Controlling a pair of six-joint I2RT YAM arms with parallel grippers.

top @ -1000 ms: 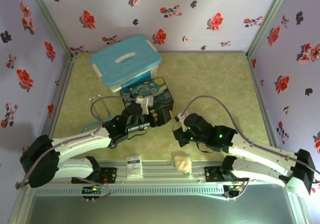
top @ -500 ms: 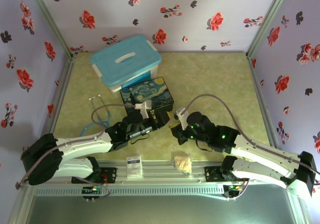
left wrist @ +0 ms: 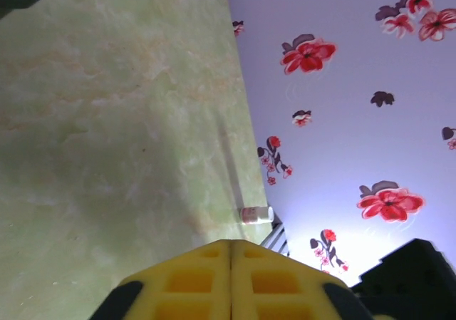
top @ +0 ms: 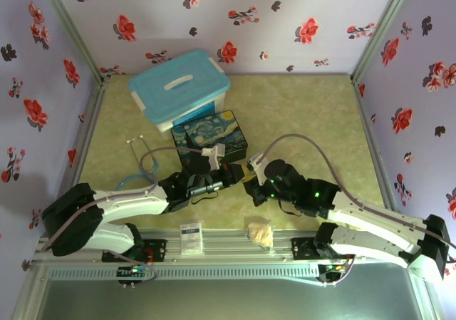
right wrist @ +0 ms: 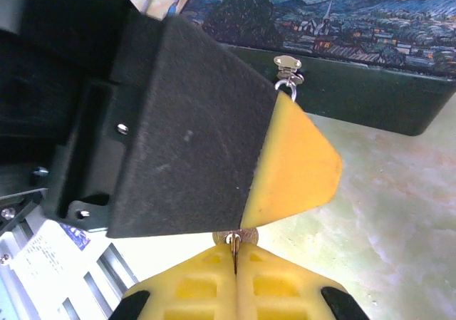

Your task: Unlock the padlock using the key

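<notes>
My right gripper is shut on the thin silvery key, whose blade stands upright in the seam between the pads. Just past the tips the key enters the round brass end of the padlock. The rest of the padlock is hidden behind the black-and-yellow finger of my left arm. My left gripper is shut, its pads meeting with nothing visible between them. Whether it pinches the padlock is hidden. From above, the left gripper and right gripper meet tip to tip before the painted box.
The starry-night box with its metal latch lies just behind the grippers. A blue-lidded container stands behind it. A stethoscope lies at the left. A small card and a beige lump sit on the near rail.
My left gripper has moved right and nearer, up against the right gripper, and its jaws have gone from open to shut. The right arm has barely shifted.
</notes>
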